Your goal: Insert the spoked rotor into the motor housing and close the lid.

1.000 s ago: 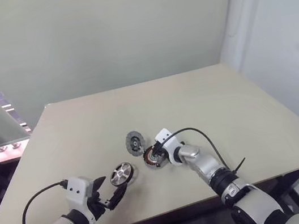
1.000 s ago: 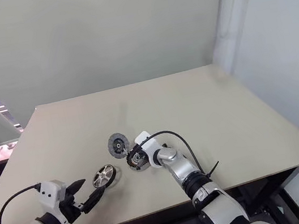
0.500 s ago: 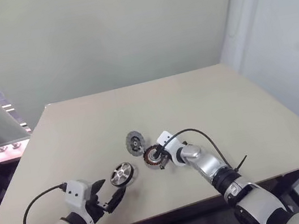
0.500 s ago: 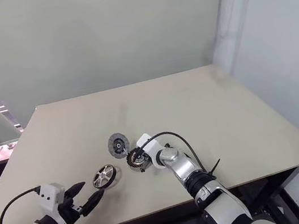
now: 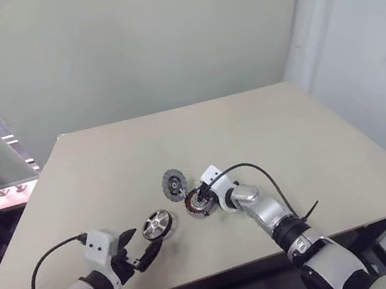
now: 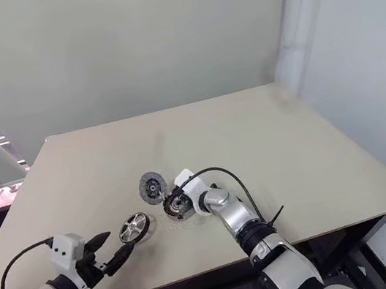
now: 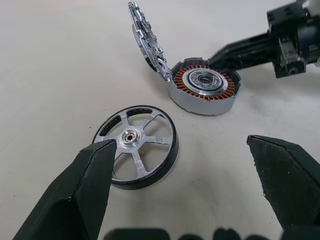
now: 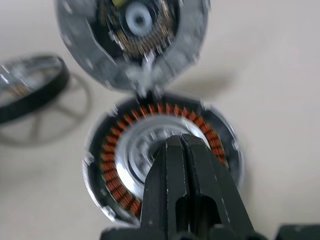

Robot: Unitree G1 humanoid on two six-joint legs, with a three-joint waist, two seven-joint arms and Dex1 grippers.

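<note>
Right claw (image 8: pixel 181 145) closed over motor housing (image 8: pixel 162 155)

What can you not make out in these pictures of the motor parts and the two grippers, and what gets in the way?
- Whether the shut right gripper touches the motor housing: right wrist view, its own fingers cover the spot.
- Near part of the housing's hub: same view, behind those fingers.
- Spoked rotor: right wrist view, cut by the edge and blurred.
- Lid: left wrist view, seen nearly edge-on, so its face is hidden.
</note>
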